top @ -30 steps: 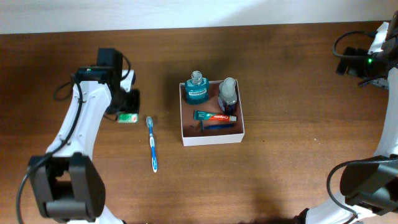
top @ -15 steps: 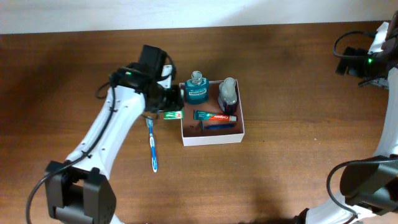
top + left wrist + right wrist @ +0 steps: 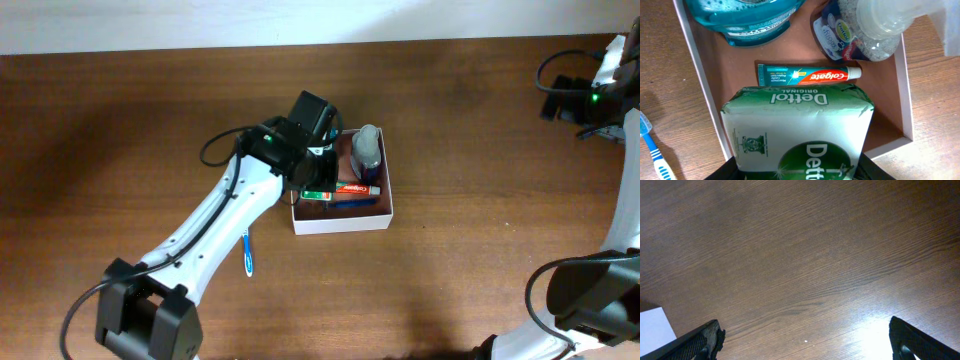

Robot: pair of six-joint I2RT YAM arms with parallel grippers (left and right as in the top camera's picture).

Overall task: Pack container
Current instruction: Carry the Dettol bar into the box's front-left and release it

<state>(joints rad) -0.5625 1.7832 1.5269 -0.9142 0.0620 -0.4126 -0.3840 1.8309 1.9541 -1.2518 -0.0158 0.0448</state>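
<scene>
The container (image 3: 342, 221) is a shallow white-walled box with a reddish-brown floor (image 3: 880, 105). In it stand a teal mouthwash bottle (image 3: 742, 17) and a clear bottle (image 3: 367, 150), with a Colgate toothpaste tube (image 3: 807, 75) lying between them and the front wall. My left gripper (image 3: 318, 192) is shut on a green and white Dettol soap bar (image 3: 797, 132) and holds it over the container's front left part. My right gripper (image 3: 805, 340) is open and empty over bare table at the far right.
A blue toothbrush (image 3: 247, 250) lies on the wooden table left of the container; its head shows in the left wrist view (image 3: 652, 150). The container's white corner (image 3: 655, 325) shows at the lower left of the right wrist view.
My left arm has swung right from the table's left side, carrying the soap bar over the toothbrush to above the container. The right arm has not moved.
</scene>
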